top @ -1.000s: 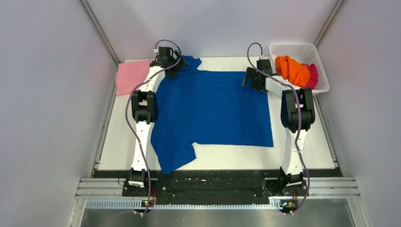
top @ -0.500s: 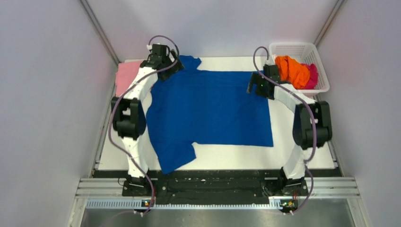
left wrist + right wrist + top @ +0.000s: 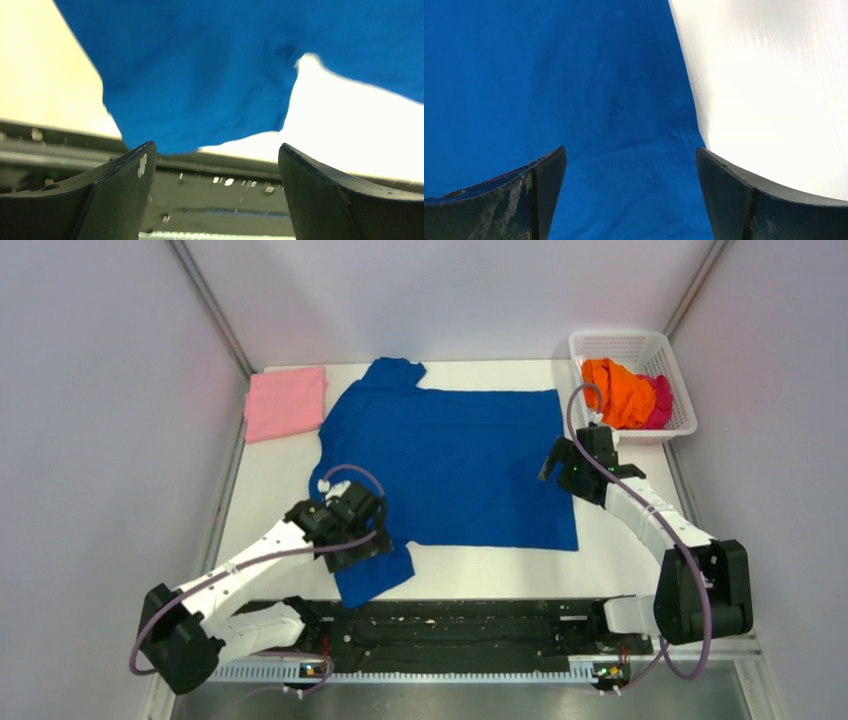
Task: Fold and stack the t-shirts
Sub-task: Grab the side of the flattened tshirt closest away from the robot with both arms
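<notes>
The blue t-shirt (image 3: 450, 465) lies spread flat across the middle of the white table (image 3: 270, 480), collar toward the left, hem toward the right. The left tool (image 3: 215, 150) hovers low over the shirt's near sleeve, close to the near edge of the table; its jaws are spread wide with nothing between them, only blue cloth below. Over at the shirt's right hem, the right tool (image 3: 631, 152) hangs just above the cloth edge, blue under one finger and bare table under the other, jaws also wide and gripping nothing. Off the far left corner of the blue shirt sits a pink t-shirt (image 3: 286, 402), folded into a neat rectangle. Beyond the far right corner of the blue shirt stands a white mesh basket (image 3: 660, 345), with an orange t-shirt (image 3: 618, 390) bunched up inside it and a magenta t-shirt (image 3: 661, 400) tucked beside that.
</notes>
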{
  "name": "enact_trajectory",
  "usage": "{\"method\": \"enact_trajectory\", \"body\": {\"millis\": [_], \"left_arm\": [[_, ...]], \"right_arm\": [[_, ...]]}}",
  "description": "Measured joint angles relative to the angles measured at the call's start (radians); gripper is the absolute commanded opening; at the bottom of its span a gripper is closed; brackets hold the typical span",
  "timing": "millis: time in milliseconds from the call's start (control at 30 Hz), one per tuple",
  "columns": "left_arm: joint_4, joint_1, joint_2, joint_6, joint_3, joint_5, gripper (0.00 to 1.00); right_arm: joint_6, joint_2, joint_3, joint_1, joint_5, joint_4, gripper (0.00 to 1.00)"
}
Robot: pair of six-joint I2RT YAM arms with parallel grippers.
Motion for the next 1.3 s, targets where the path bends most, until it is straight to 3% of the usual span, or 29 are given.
{"method": "enact_trajectory", "body": {"millis": [233,333,400,567,967,1300], "left_arm": [[-0.153,-0.269,-0.109,-0.278,-0.14,0.013,0.74],[-0.177,-0.319,-0.108,-0.359,-0.193,0.015,0.66],[-0.175,-0.326,-0.108,-0.395,-0.223,0.006,0.58],[-0.121,-0.326,-0.105,-0.461,-0.273,-0.02,0.52],[-0.075,-0.332,-0.119,-0.583,-0.358,-0.09,0.52],[-0.023,-0.332,-0.205,-0.637,-0.392,-0.277,0.5]], "right_arm": [[0.035,-0.016,-0.028,0.0,0.01,-0.015,0.99],[0.045,-0.03,-0.048,0.0,0.011,-0.012,0.99],[0.046,-0.034,-0.055,0.0,0.01,-0.012,0.99],[0.046,-0.041,-0.067,0.0,0.01,-0.005,0.99],[0.052,-0.151,-0.128,0.0,0.009,-0.005,0.99],[0.052,-0.17,-0.134,0.0,0.005,-0.024,0.99]]}}
